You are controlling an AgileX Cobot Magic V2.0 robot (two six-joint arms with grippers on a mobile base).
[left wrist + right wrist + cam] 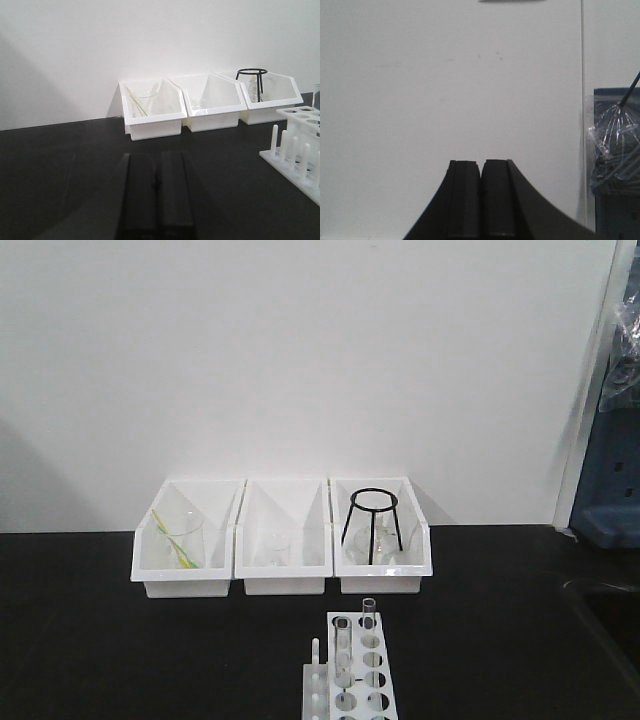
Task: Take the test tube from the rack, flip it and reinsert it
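Observation:
The white rack (372,692) stands at the front middle of the black table, with rows of round holes and a row of upright pegs on its left. Two clear test tubes stand upright in it: one (369,615) at the back, the other (343,648) nearer the front. The rack also shows at the right edge of the left wrist view (300,150). My left gripper (156,156) is shut and empty, low over the table, left of the rack. My right gripper (481,162) is shut and empty, facing the white wall. Neither gripper shows in the front view.
Three white bins (284,538) stand in a row at the back by the wall. The left one holds a beaker (180,536) with a yellow-green rod, the middle a small beaker (272,548), the right a black wire tripod (372,524). Blue shelving with bagged items (620,440) stands at right.

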